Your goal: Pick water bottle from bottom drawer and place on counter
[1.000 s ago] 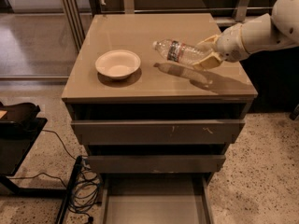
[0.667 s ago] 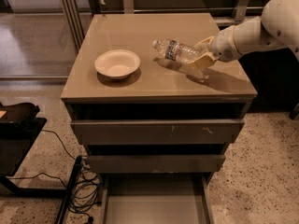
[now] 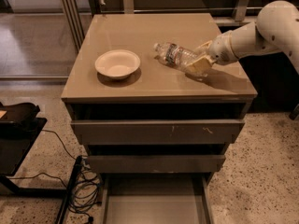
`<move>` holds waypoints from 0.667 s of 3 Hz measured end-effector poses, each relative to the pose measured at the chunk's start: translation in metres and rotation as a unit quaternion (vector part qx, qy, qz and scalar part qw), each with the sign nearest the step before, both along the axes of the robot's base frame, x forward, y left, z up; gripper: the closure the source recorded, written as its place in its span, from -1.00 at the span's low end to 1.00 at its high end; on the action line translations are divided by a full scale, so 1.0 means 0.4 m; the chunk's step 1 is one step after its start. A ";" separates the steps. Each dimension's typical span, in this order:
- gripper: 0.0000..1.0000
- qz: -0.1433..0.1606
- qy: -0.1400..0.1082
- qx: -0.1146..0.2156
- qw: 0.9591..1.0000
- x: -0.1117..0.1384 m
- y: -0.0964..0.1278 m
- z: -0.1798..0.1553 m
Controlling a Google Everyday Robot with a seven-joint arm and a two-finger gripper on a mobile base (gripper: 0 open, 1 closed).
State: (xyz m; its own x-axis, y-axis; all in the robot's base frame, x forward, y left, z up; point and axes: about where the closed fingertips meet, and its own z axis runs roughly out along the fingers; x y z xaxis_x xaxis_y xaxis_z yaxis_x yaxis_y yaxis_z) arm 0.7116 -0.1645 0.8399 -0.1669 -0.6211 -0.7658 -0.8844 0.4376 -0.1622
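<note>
The water bottle (image 3: pixel 174 55) is clear with a white cap and a coloured label band. It lies nearly on its side, cap pointing left, just above or touching the right half of the counter (image 3: pixel 140 29). My gripper (image 3: pixel 200 59) reaches in from the right and is opening around the bottle's base end, one finger above and one below. The bottom drawer (image 3: pixel 154 204) is pulled open at the lower edge of the view and its grey floor is bare.
A white bowl (image 3: pixel 117 63) sits on the left half of the counter. The two taller drawers (image 3: pixel 156 132) stand slightly open. Cables (image 3: pixel 81 185) lie on the floor left of the cabinet, beside a black stand (image 3: pixel 18 125).
The arm's elbow has shifted down and to the left. The gripper and the bottle have stayed at almost the same spot over the counter, a touch lower.
</note>
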 end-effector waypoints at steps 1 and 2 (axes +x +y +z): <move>0.16 0.000 0.000 0.000 1.000 0.000 0.000 0.000; -0.31 0.000 0.000 0.000 1.000 0.000 0.000 0.000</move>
State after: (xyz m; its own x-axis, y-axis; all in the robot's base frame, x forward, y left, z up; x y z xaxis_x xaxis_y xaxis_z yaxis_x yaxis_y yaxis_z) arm 0.7116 -0.1644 0.8399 -0.1669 -0.6211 -0.7658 -0.8845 0.4375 -0.1621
